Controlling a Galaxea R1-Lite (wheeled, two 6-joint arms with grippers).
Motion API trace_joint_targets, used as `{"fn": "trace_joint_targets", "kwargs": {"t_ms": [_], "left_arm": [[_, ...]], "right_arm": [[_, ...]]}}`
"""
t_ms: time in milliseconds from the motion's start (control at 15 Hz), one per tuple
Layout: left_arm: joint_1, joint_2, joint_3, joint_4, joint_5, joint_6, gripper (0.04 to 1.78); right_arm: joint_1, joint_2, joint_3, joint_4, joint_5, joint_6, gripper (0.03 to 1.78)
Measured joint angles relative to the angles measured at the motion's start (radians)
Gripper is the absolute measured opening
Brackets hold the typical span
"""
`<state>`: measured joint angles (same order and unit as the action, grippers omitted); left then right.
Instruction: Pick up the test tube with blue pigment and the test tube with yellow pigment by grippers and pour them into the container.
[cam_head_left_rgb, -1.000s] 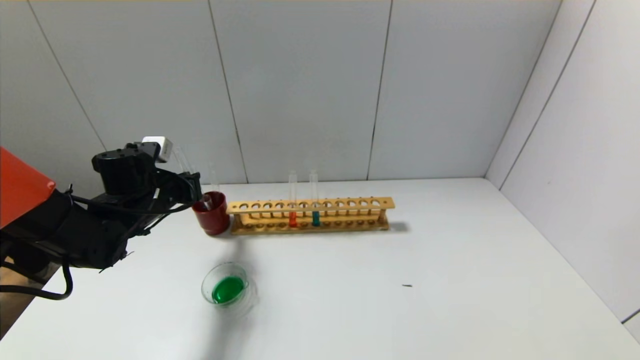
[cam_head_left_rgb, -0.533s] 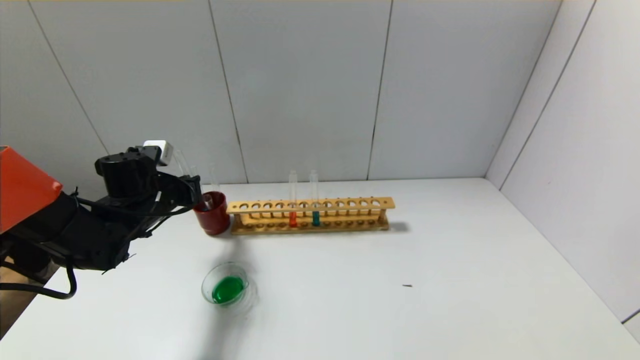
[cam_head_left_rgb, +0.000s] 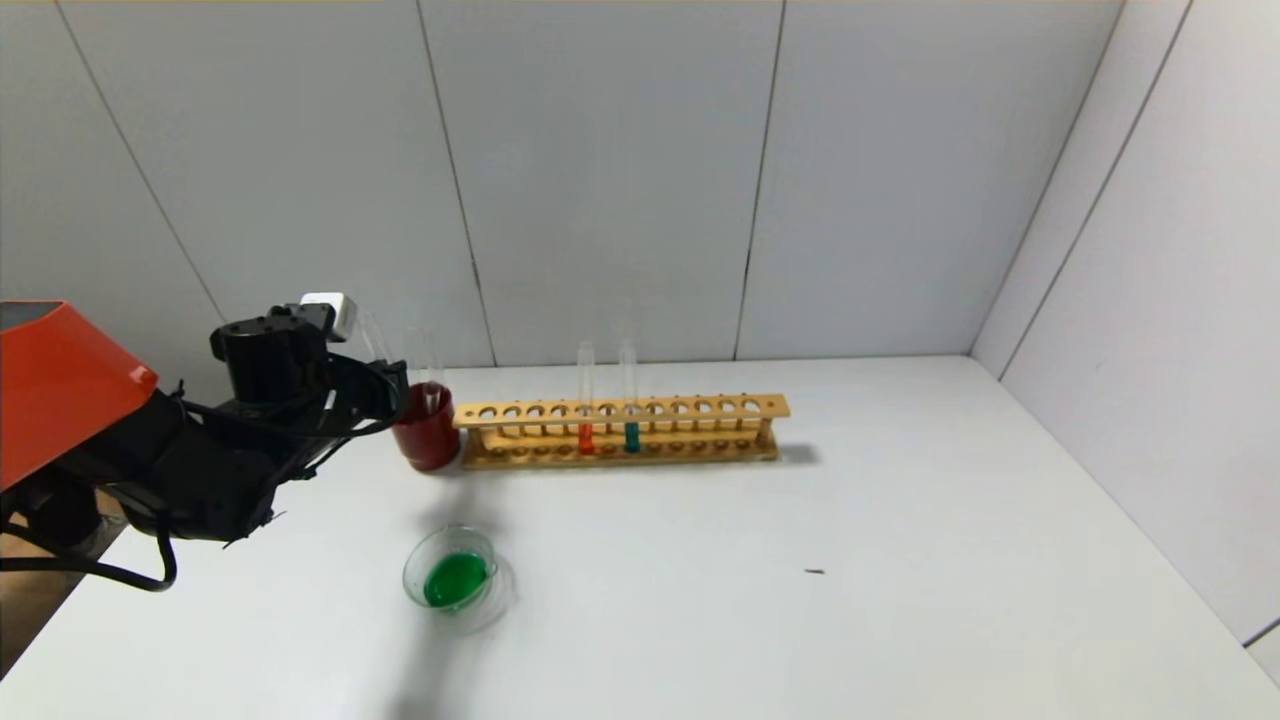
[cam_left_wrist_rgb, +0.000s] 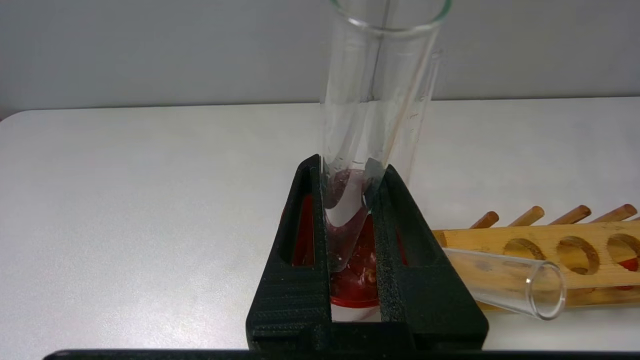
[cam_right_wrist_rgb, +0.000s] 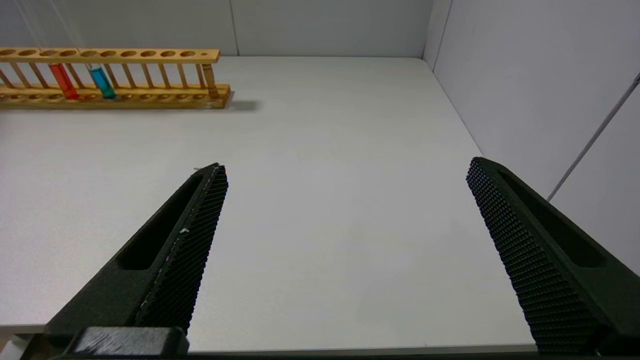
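My left gripper (cam_head_left_rgb: 398, 385) is shut on an empty clear test tube (cam_left_wrist_rgb: 372, 100) and holds it upright, its round end down in the dark red cup (cam_head_left_rgb: 428, 432). The cup shows between the fingers in the left wrist view (cam_left_wrist_rgb: 356, 287). A second empty tube (cam_left_wrist_rgb: 500, 282) leans in the cup, mouth toward the camera. The container (cam_head_left_rgb: 455, 575), a small clear glass dish, holds green liquid on the table in front of the cup. No tube with yellow liquid is in view. My right gripper (cam_right_wrist_rgb: 345, 170) is open and empty over bare table.
A wooden rack (cam_head_left_rgb: 620, 412) stands right of the cup, holding an orange tube (cam_head_left_rgb: 585, 437) and a teal tube (cam_head_left_rgb: 631, 436). The rack also shows in the right wrist view (cam_right_wrist_rgb: 115, 95). Grey walls close the back and right.
My left arm has moved a little to the right and down, bringing the held tube closer over the red cup. The dish and rack have not moved.
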<state>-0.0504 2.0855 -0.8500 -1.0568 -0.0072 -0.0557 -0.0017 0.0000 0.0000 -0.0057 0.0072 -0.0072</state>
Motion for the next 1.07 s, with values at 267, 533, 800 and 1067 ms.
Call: {"fn": "trace_joint_targets", "kwargs": {"t_ms": [267, 533, 800, 1067], "left_arm": [[0.0, 0.025, -0.004, -0.037, -0.001, -0.012, 0.3], [0.0, 0.037, -0.003, -0.044, -0.002, -0.011, 0.37], [0.001, 0.041, -0.007, -0.042, -0.002, -0.011, 0.82], [0.001, 0.041, -0.017, -0.037, -0.002, -0.011, 1.45]], "right_arm": [[0.0, 0.0, 0.0, 0.0, 0.0, 0.0, 1.75], [0.0, 0.0, 0.0, 0.0, 0.0, 0.0, 1.75], [0.0, 0.0, 0.0, 0.0, 0.0, 0.0, 1.75], [0.0, 0.0, 0.0, 0.0, 0.0, 0.0, 1.75]]}}
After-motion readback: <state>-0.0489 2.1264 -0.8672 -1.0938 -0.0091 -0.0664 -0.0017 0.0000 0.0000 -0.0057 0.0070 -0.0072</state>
